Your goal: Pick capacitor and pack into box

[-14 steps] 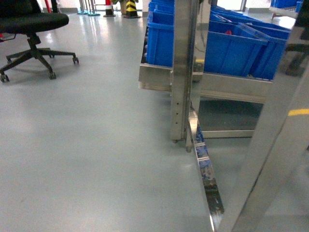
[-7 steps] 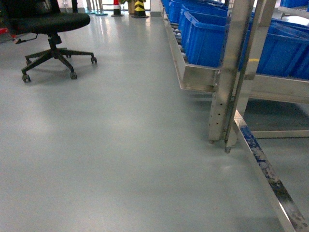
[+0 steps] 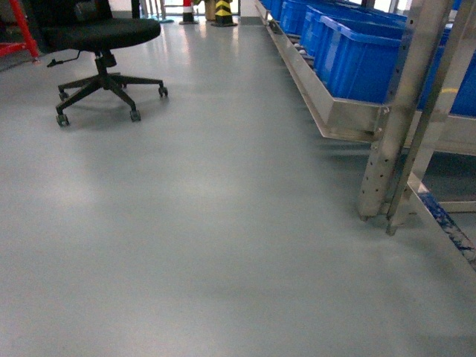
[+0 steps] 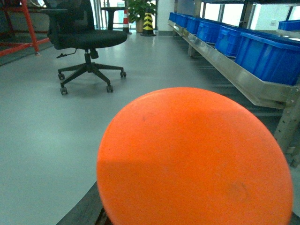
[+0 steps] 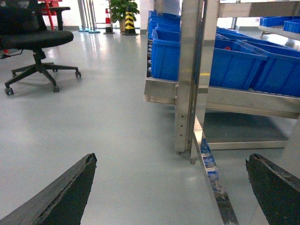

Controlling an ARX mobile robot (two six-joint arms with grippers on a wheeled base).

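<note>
Orange-red capacitor [image 4: 194,159] fills the left wrist view, apparently clamped by the left gripper [image 4: 89,213]. It looks light, smooth and rigid, so grip across its rounded sides. Right gripper [image 5: 171,158] hangs wide open, empty; beyond it stand blue bins [image 5: 234,61] — no box visible.

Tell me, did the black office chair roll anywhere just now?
No, likely not. The office chair sits further right in the head view, but the steel rack post shifted right too, so the camera moved.
</note>
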